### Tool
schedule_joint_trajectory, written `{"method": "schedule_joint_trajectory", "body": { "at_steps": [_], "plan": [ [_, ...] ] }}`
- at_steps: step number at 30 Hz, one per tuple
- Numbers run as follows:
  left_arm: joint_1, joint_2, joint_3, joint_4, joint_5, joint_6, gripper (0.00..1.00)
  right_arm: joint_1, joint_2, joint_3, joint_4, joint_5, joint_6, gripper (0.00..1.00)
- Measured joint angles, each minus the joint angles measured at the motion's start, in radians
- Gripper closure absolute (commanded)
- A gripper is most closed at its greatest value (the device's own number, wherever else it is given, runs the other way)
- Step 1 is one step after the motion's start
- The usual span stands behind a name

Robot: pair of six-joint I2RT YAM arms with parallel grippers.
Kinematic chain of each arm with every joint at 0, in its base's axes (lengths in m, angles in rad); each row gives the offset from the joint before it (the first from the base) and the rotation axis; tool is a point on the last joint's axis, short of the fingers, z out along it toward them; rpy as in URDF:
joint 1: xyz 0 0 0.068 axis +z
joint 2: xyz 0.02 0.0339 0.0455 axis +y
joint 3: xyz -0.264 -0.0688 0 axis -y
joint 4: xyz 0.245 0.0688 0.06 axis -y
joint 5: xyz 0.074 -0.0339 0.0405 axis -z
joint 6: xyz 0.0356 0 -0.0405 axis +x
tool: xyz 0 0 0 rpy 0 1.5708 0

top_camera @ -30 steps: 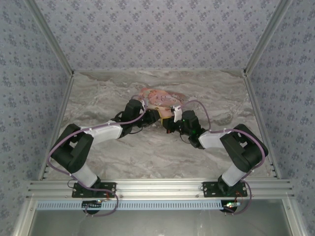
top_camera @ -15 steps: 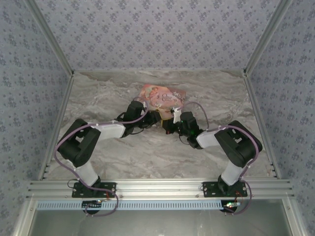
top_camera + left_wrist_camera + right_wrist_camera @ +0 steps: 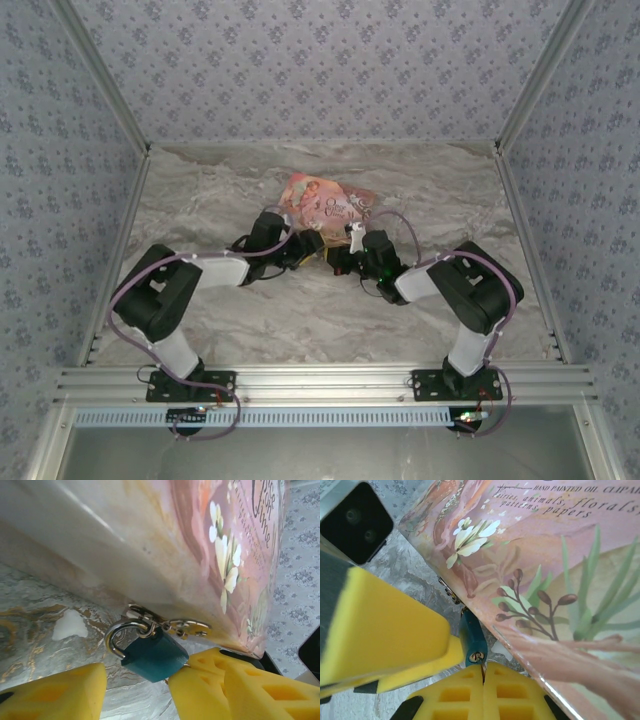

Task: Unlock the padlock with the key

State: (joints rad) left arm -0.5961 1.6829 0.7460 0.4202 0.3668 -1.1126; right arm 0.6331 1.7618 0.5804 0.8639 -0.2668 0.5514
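Hanging from one small silver-and-brass hasp on the lower edge of one pink, flower-printed cardboard box, one tiny teal-bodied metal padlock is recorded. Its silver shackle is threaded through the hasp ring. The body is tilted, just below the box edge, over the grey-veined marble table. Contact with the table cannot be judged.

Grippers counted: two, both met at the near side of the box in the top view.

Left gripper: two yellow foam fingers are counted, one set on each side of the padlock body. The jaws are held moderately apart. The finger under the box corner is apart from the padlock. The other is apart from it too.

Right gripper: two yellow ribbed fingers are pressed together just below the box edge. One thin metal key is pinched between them. The key tip is seen at the keyhole in the bottom face of the padlock. How far it has entered cannot be told.
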Motion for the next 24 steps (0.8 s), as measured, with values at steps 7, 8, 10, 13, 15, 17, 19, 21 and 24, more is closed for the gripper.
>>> {"method": "schedule_joint_trajectory", "body": {
  "at_steps": [7,8,10,13,15,17,19,21,24],
  "plan": [
    [0.029,-0.06,-0.052,0.01,-0.017,-0.026,0.36,0.001,0.0,0.0,-0.02,-0.006,0.068,0.98],
    [0.032,-0.06,-0.061,0.023,-0.016,-0.04,0.38,0.002,0.0,0.0,-0.023,-0.01,0.085,0.99],
    [0.033,-0.06,-0.088,0.056,-0.022,-0.076,0.42,0.004,0.0,0.002,-0.027,-0.011,0.117,0.98],
    [0.033,-0.06,-0.137,0.11,-0.03,-0.135,0.45,0.007,0.0,0.01,-0.042,-0.018,0.165,0.98],
    [0.033,-0.058,-0.161,0.142,-0.041,-0.169,0.46,0.009,0.0,0.018,-0.058,-0.019,0.189,0.98],
    [0.033,-0.058,-0.174,0.168,-0.047,-0.195,0.49,0.01,-0.002,0.029,-0.083,-0.024,0.206,0.98],
    [0.032,-0.054,-0.176,0.195,-0.049,-0.215,0.5,0.01,-0.006,0.045,-0.111,-0.03,0.219,0.98],
    [0.031,-0.043,-0.177,0.232,-0.049,-0.23,0.5,0.011,-0.013,0.056,-0.138,-0.036,0.224,0.98],
    [0.026,-0.017,-0.177,0.283,-0.049,-0.257,0.52,0.011,-0.016,0.066,-0.161,-0.042,0.231,0.98]
  ]
}}
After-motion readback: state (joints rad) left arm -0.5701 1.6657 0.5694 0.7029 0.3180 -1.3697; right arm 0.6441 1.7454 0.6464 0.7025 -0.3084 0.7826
